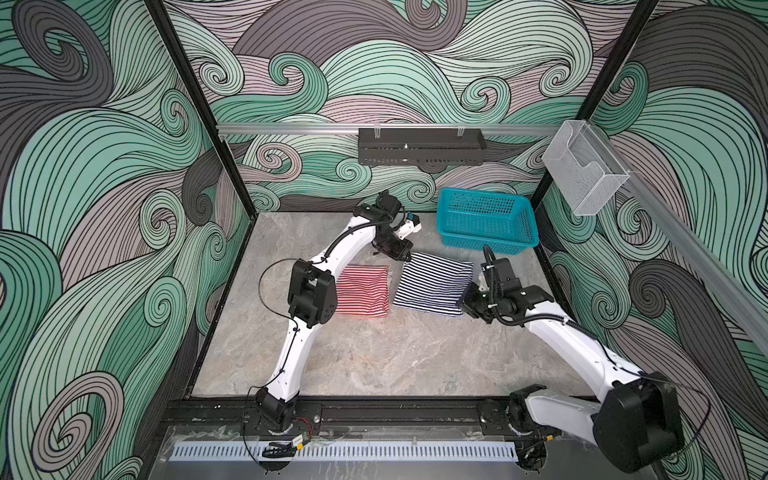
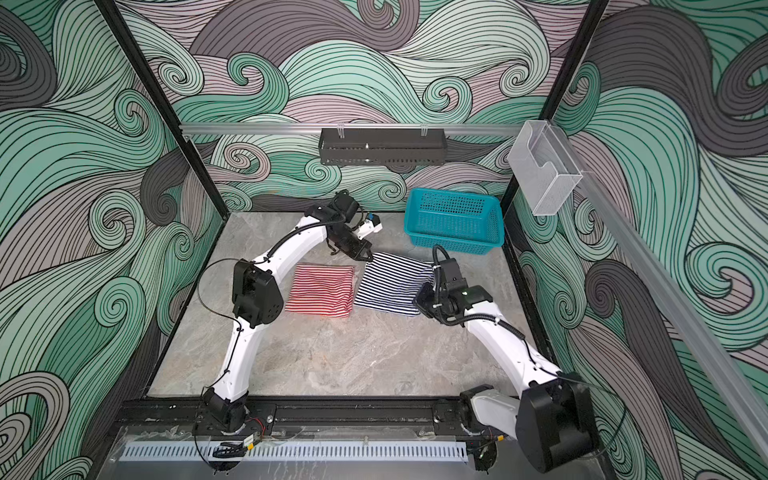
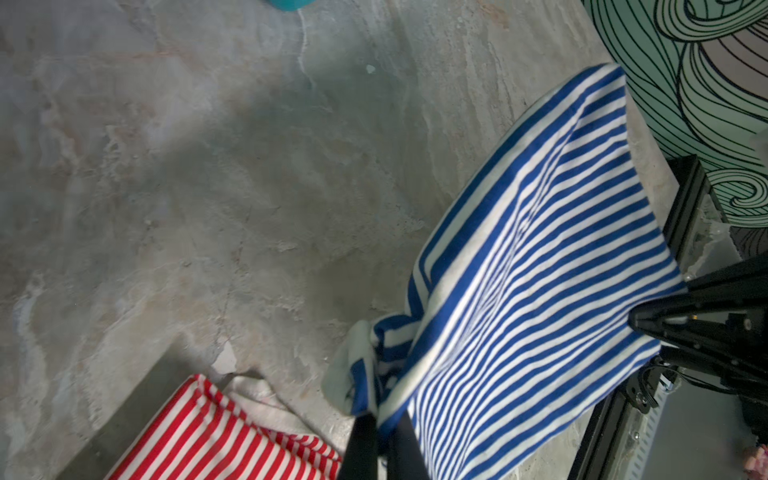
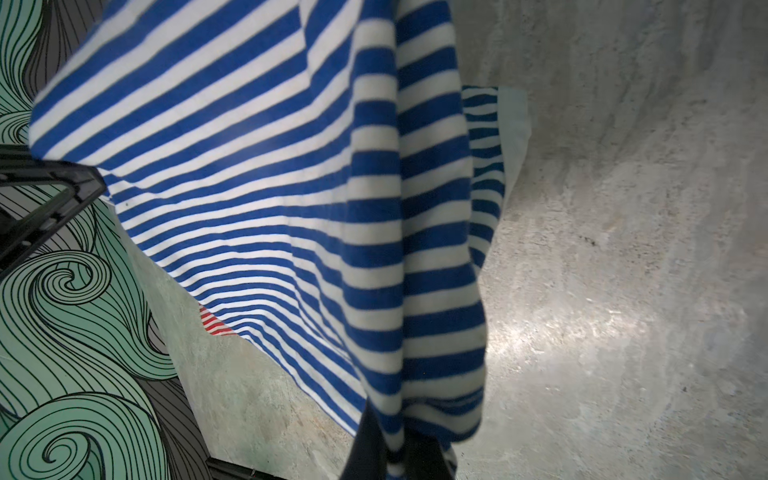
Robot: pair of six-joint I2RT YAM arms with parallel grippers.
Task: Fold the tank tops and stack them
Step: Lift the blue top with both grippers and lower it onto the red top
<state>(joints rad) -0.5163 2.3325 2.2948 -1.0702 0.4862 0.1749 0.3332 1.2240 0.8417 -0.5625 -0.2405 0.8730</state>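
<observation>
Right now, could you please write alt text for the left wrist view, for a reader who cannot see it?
The navy top, white-striped, hangs stretched above the table, pinched at one corner by the left gripper and at another by the right gripper, both shut. The red top, folded, lies on the table nearby.

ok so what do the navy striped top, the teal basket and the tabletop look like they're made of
Navy-and-white tank top: soft knit cloth, matte; it drapes and creases in the wrist views.
Teal basket: probably moulded plastic, slightly glossy, with rigid mesh walls.
Tabletop: grey veined stone look, faint sheen; whether real stone or a printed laminate cannot be told.
</observation>
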